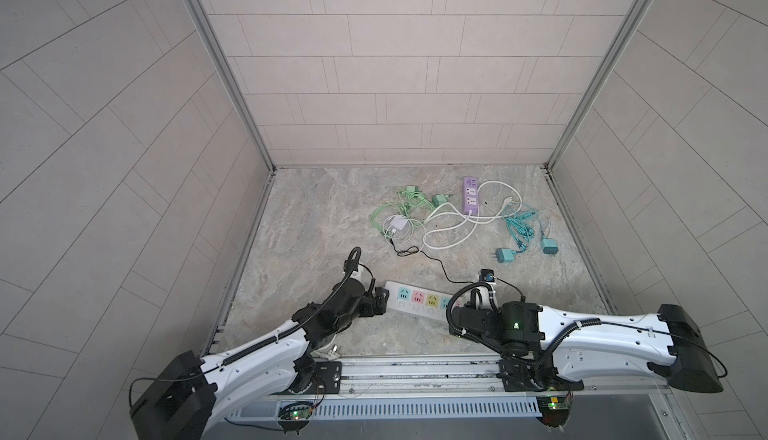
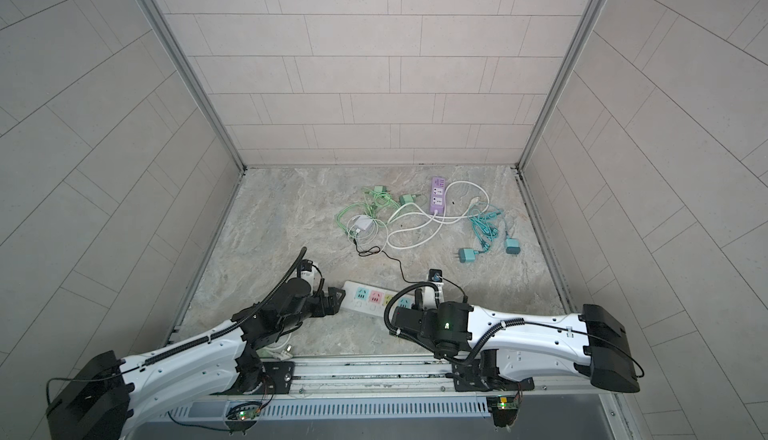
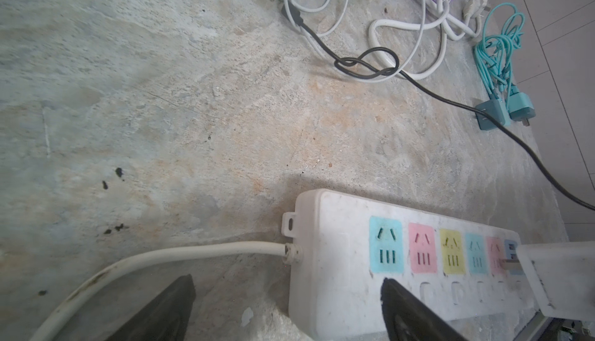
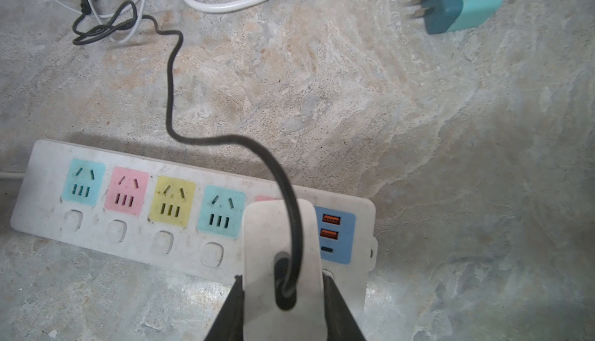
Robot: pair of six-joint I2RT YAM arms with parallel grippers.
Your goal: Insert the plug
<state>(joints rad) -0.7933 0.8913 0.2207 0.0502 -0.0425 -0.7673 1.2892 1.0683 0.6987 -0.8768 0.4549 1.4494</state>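
A white power strip (image 1: 415, 304) (image 2: 365, 301) (image 3: 341, 259) (image 4: 183, 254) with coloured sockets lies near the front of the table. My right gripper (image 4: 282, 277) (image 1: 465, 303) is shut on a white plug (image 4: 267, 252) (image 3: 560, 275) with a black cable (image 4: 169, 98). The plug stands over the pink socket beside the blue USB panel (image 4: 335, 236). A metal prong (image 3: 510, 262) shows between the plug body and the strip face. My left gripper (image 3: 287, 280) (image 1: 380, 296) is open at the strip's cable end, one finger over the strip, the other beside it.
The strip's own white cable (image 3: 161, 255) runs off along the table. Farther back lie a purple strip (image 1: 471, 195), green chargers (image 1: 438, 200), a white charger (image 1: 397, 223), loops of white cable (image 1: 449, 230) and two teal plugs (image 1: 505, 254). Tiled walls close three sides.
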